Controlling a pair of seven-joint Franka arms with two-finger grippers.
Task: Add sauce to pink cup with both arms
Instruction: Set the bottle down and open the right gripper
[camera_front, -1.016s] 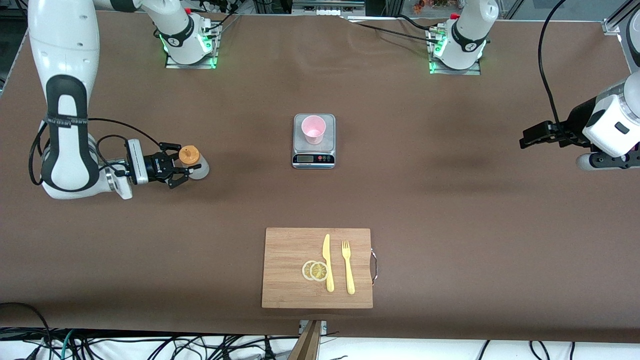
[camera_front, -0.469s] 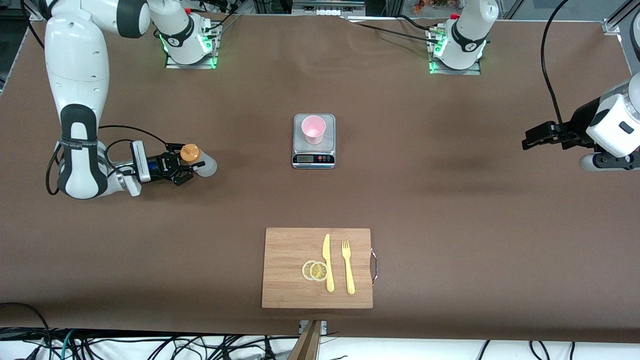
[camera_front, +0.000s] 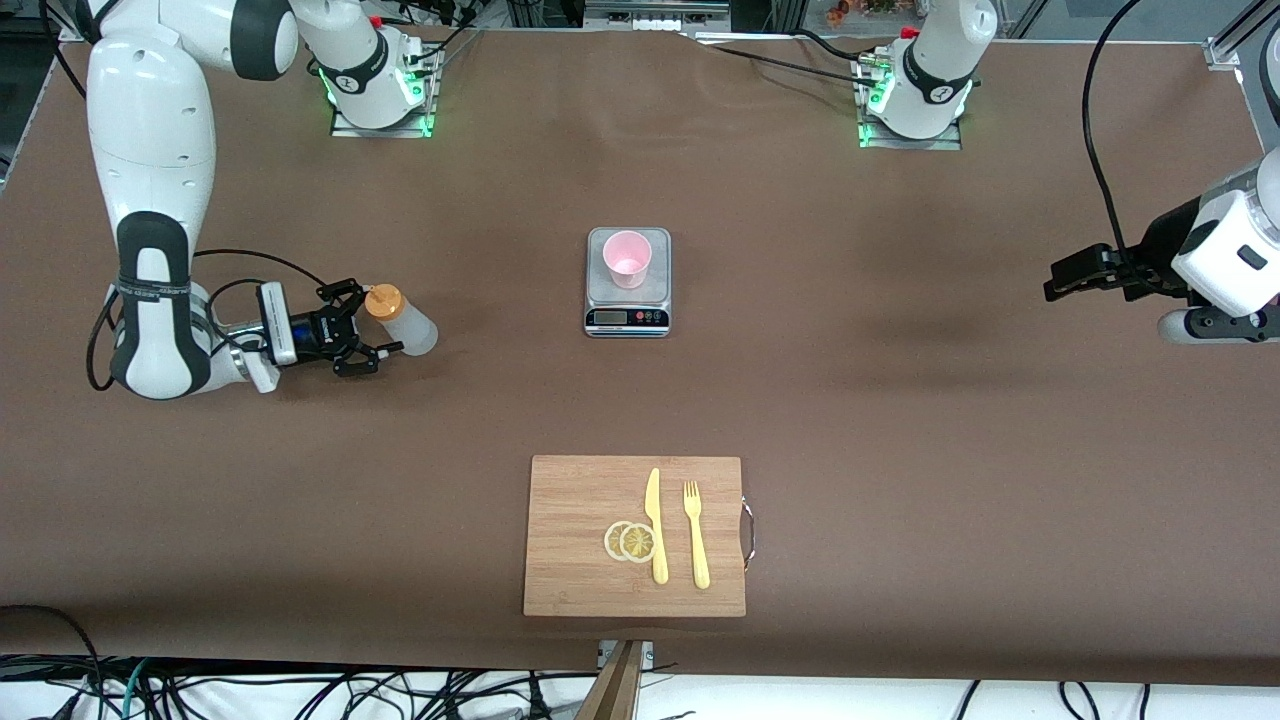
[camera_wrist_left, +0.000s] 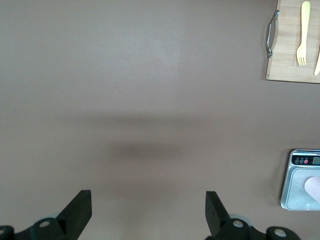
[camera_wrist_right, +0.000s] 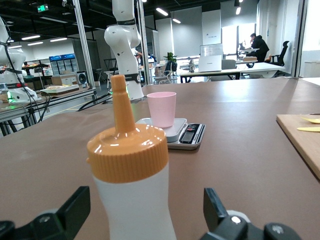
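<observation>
- right claw (camera_front: 372, 323) wide open around the sauce (camera_front: 400, 320), which stands on the tabletop (camera_front: 900, 420)
- left claw (camera_front: 1062, 276) open, empty, waiting
- cup (camera_front: 627, 258) on the scale (camera_front: 627, 310)

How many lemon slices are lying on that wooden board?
2: the lemon slices overlap each other on the wooden board, right beside the yellow knife. None seems hidden.
</observation>
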